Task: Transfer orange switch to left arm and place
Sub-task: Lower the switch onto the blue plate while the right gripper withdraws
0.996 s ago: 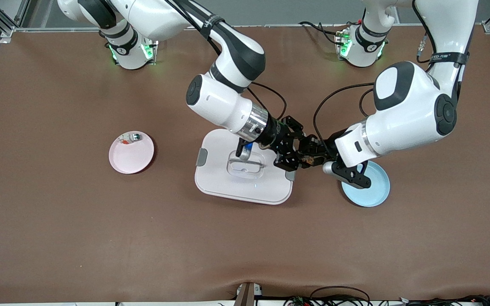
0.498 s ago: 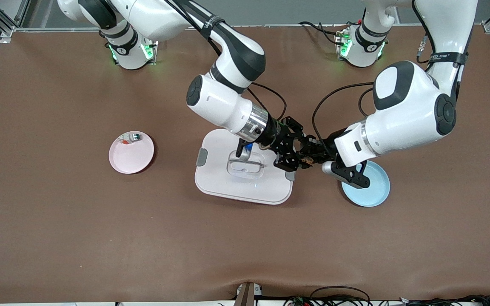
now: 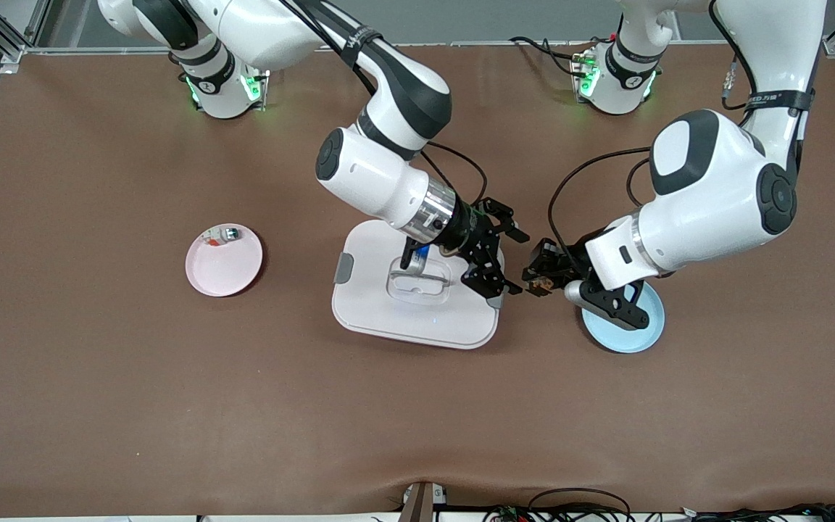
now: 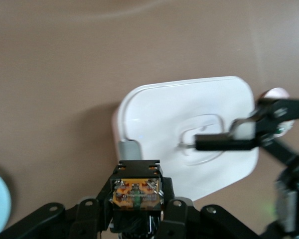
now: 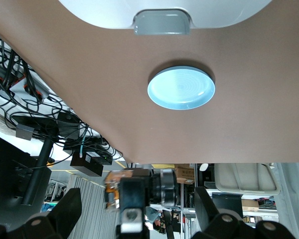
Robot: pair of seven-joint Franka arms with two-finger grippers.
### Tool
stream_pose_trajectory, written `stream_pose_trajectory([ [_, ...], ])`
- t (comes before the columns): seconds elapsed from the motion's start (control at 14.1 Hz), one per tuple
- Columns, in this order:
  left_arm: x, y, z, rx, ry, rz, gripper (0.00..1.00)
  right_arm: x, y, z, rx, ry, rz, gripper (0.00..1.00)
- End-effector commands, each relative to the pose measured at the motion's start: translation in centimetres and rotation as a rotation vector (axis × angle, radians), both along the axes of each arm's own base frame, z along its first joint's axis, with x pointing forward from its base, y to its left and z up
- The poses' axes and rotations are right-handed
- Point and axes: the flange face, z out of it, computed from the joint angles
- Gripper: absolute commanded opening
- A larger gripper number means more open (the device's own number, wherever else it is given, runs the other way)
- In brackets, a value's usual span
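The orange switch (image 3: 539, 284) is a tiny black block with an orange middle. My left gripper (image 3: 538, 279) is shut on it, in the air between the box (image 3: 388, 312) and the blue plate (image 3: 638, 330). In the left wrist view the switch (image 4: 137, 191) sits between the jaws of that gripper (image 4: 137, 201). My right gripper (image 3: 508, 259) is open and empty over the box's edge at the left arm's end. In the right wrist view its own fingers (image 5: 65, 214) stand wide apart, with the switch (image 5: 113, 185) a short way in front of them.
The white box has grey side latches (image 3: 343, 268) and a clear handle (image 3: 417, 283) on its lid. A pink plate (image 3: 225, 272) toward the right arm's end holds a silver-and-red part (image 3: 230, 233). The blue plate also shows in the right wrist view (image 5: 181, 88).
My right gripper has opened and let go of the switch. My left gripper, shut on the switch, has drawn away from it toward the blue plate.
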Motion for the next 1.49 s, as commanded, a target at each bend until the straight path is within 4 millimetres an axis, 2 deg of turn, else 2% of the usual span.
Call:
stream_pose_trajectory([
  [0.0, 0.6, 0.7, -0.4, 0.1, -0.069, -0.081, 0.0, 1.1, -0.9, 0.5, -0.044, -0.011, 0.034, 1.0],
  [0.28, 2.1, 4.3, -4.0, 0.237, -0.13, -0.294, 0.0, 0.0, -0.4, 0.3, -0.254, -0.156, 0.222, 1.0],
  [0.36, 2.4, 5.4, -5.3, 0.271, -0.139, -0.364, 0.0, -0.2, -0.6, 1.3, -0.295, -0.209, 0.281, 1.0],
  [0.43, 2.4, 5.7, -6.1, 0.275, -0.145, -0.428, 0.0, -0.2, -0.9, 0.9, -0.348, -0.239, 0.352, 1.0],
  [0.57, 2.2, 7.8, -8.5, 0.273, -0.129, -0.521, 0.0, 0.7, -2.9, 0.1, -0.429, -0.269, 0.501, 1.0],
  [0.71, 1.6, 9.2, -10.4, 0.325, -0.128, -0.652, 0.0, 0.7, -4.7, 1.8, -0.51, -0.338, 0.645, 1.0],
  [0.85, 1.4, 11.5, -12.4, 0.376, -0.129, -0.769, 0.0, 2.0, -8.1, 3.5, -0.596, -0.387, 0.74, 1.0],
  [1.0, 0.8, 14.1, -15.4, 0.366, -0.167, -0.847, 0.0, 2.2, -10.4, 3.5, -0.63, -0.393, 0.903, 1.0],
  [1.14, -0.2, 17.1, -18.8, 0.36, -0.223, -0.911, 0.0, 3.1, -13.7, 4.1, -0.646, -0.398, 1.011, 1.0],
  [1.21, -0.4, 17.6, -19.7, 0.359, -0.266, -0.959, 0.0, 3.7, -15.7, 3.8, -0.666, -0.392, 1.083, 1.0],
  [1.35, -0.2, 19.6, -21.9, 0.341, -0.311, -1.074, 0.0, 3.8, -19.3, 4.6, -0.686, -0.384, 1.245, 1.0],
  [1.42, -0.3, 19.6, -22.8, 0.329, -0.316, -1.123, 0.0, 3.9, -21.1, 4.7, -0.682, -0.371, 1.312, 1.0],
])
